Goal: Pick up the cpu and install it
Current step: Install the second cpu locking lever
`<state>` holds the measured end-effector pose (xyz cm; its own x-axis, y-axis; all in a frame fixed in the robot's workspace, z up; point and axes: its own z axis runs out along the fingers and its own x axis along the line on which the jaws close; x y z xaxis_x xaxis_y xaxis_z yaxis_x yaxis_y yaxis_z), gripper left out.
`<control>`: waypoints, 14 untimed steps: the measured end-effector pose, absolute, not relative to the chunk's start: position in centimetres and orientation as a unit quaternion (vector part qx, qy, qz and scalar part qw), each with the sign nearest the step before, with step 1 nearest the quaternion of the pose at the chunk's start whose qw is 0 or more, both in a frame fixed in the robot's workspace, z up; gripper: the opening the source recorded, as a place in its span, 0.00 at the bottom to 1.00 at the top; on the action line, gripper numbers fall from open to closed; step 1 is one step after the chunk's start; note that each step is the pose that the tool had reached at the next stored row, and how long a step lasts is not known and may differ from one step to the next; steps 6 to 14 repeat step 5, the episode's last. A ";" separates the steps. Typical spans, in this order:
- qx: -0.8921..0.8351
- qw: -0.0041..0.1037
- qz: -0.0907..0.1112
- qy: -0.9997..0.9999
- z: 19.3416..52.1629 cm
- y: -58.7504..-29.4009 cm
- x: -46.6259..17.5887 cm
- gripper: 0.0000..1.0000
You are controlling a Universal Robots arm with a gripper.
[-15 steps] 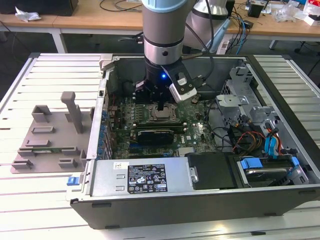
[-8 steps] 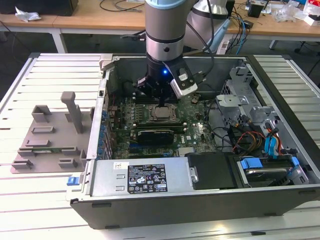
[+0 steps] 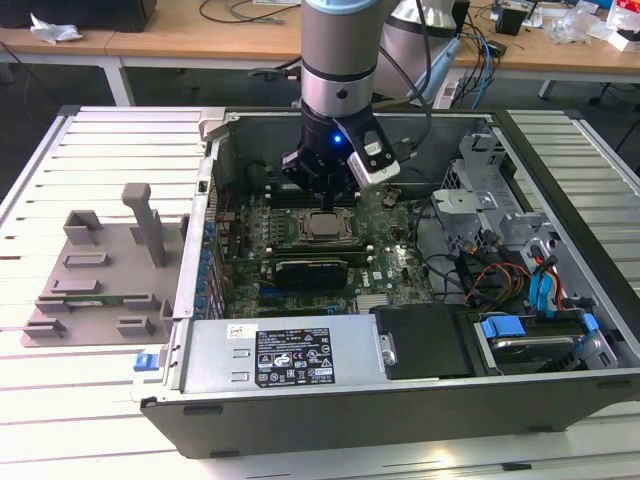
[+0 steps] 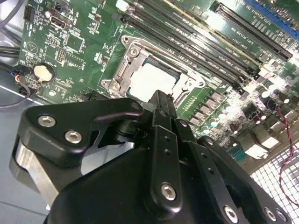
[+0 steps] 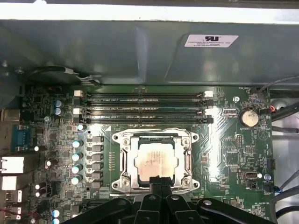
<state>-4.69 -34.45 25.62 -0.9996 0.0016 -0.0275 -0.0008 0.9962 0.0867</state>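
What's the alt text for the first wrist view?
The cpu, pale and silvery, sits in the metal socket frame on a green motherboard, with the closed black gripper just at its near edge. Long memory slots run beyond the socket, below the grey case wall.

White slatted table point(image 3: 80, 140), wooden desks point(image 3: 200, 35) along its far edge strewn with cables point(image 3: 240, 12), grey floor point(image 3: 60, 85) beneath
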 end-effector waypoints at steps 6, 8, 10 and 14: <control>0.000 0.014 0.043 0.999 25.6 -34.4 -4.7 0.11; 0.000 0.014 0.043 0.999 25.6 -34.4 -4.7 0.11; 0.000 0.014 0.043 0.999 25.6 -34.4 -4.7 0.11; 0.000 0.014 0.043 0.999 25.6 -34.4 -4.7 0.11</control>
